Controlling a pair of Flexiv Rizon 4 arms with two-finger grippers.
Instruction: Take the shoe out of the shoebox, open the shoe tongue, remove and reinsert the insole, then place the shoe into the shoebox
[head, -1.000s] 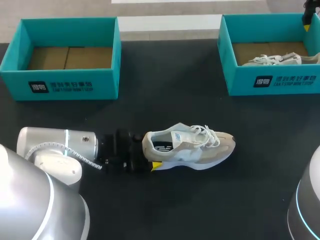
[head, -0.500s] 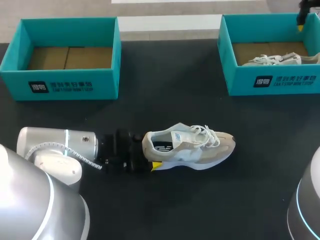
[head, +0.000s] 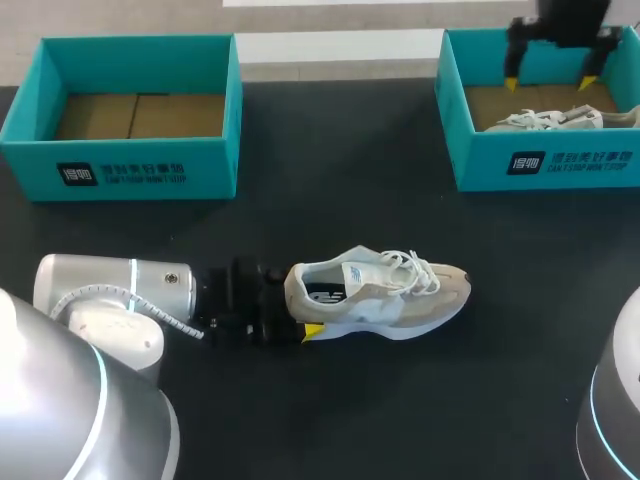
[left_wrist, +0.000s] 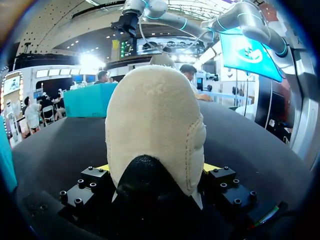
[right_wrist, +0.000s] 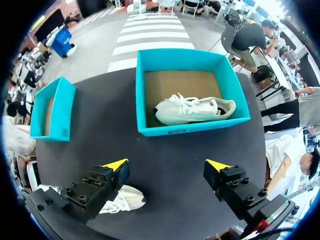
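Observation:
A beige and white shoe (head: 380, 295) lies on its sole on the black table, toe to the right. My left gripper (head: 300, 315) comes in low from the left, its fingers on both sides of the heel. In the left wrist view the heel (left_wrist: 155, 130) fills the gap, with a yellow tip showing at each side. My right gripper (head: 550, 80) hangs open and empty high over the right teal shoebox (head: 545, 165). From the right wrist view it looks down between its fingers (right_wrist: 116, 166) on that shoebox (right_wrist: 195, 127).
A second white shoe (head: 550, 118) lies in the right shoebox, also seen as the white shoe (right_wrist: 192, 110) from above. An empty teal shoebox (head: 120, 170) stands at the back left. Bare table lies between the boxes and the shoe.
My right gripper has moved in from the far right corner, leftward over the right shoebox. The left arm and the shoe have not moved.

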